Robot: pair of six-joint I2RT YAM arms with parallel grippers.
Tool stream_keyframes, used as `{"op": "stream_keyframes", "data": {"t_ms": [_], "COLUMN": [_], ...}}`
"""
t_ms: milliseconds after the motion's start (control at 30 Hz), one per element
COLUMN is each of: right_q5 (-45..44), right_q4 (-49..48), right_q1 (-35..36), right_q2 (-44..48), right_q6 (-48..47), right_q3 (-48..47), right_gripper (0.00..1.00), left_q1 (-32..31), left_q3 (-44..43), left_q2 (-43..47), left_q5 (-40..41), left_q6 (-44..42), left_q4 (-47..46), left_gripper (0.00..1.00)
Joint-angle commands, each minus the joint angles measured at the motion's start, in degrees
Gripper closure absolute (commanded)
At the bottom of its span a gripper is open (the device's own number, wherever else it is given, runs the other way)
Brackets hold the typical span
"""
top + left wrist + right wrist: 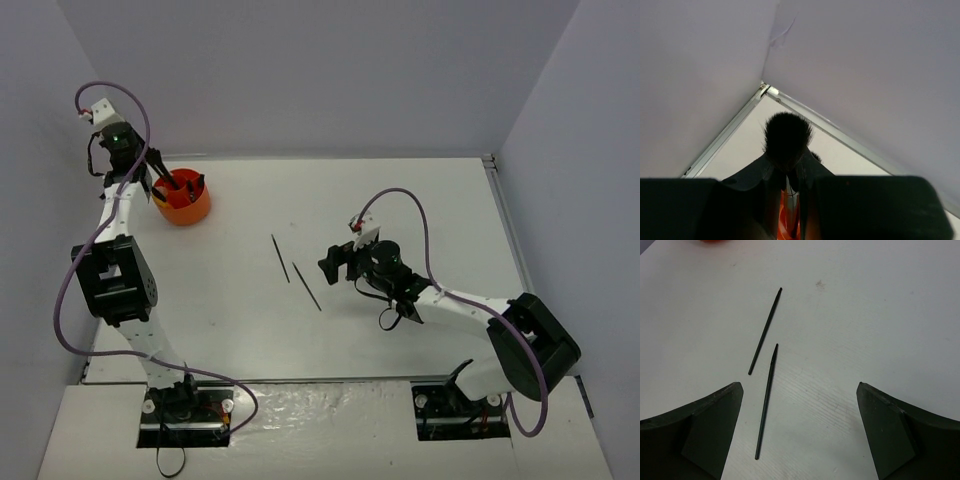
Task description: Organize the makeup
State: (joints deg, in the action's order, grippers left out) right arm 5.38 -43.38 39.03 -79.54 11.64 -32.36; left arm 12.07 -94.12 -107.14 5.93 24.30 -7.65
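"Black pencils first, nearest the arms' bases: where do they lie?"

"Flat on the white tabletop (430, 210), around its middle. The nearer black pencil (766, 400) and the farther black pencil (765, 332) run almost parallel, staggered end to end, close together but not touching. The right gripper (800, 387) hovers just beside them with its jaws spread wide, holding nothing. In its wrist view the nearer pencil lies below the gap, closer to the finger on the left of the picture."

"And farther back?"

"At the far left stands the orange holder (190, 210), with dark and red sticks (183, 184) poking up out of it. The left gripper (791, 167) is right at it, its fingers drawn together on the black brush (787, 137). The brush's bristle tuft fans out past the fingertips, toward the corner of the walls."
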Motion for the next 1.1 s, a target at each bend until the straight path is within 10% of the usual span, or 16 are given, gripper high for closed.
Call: {"op": "stream_keyframes", "data": {"t_ms": [0, 267, 600, 1067], "right_q5": [1.4, 2.8, 0.6, -3.2], "right_q4": [-4.1, -4.0, 4.0, 25.8], "right_q1": [-0.4, -0.4, 0.1, 8.1], "right_q2": [-1.4, -3.0, -4.9, -14.6], "right_q6": [-0.9, -1.2, -1.4, -0.6], "right_q3": [-2.2, -2.8, -7.8, -20.2], "right_gripper": [0.06, 0.06, 0.1, 0.37], "left_q1": [0.0, -0.1, -0.2, -2.4], "left_q3": [-4.9, -1.6, 2.9, 12.3], "left_q2": [-1.6, -4.1, 1.1, 29.4], "left_q5": [-2.8, -3.6, -1.5, 0.9], "left_q6": [-2.3, -1.8, -1.6, 0.3], "left_q4": [-8.1, -11.9, -9.6, 11.2], "left_gripper": [0.99, 0.96, 0.43, 0.11]}}
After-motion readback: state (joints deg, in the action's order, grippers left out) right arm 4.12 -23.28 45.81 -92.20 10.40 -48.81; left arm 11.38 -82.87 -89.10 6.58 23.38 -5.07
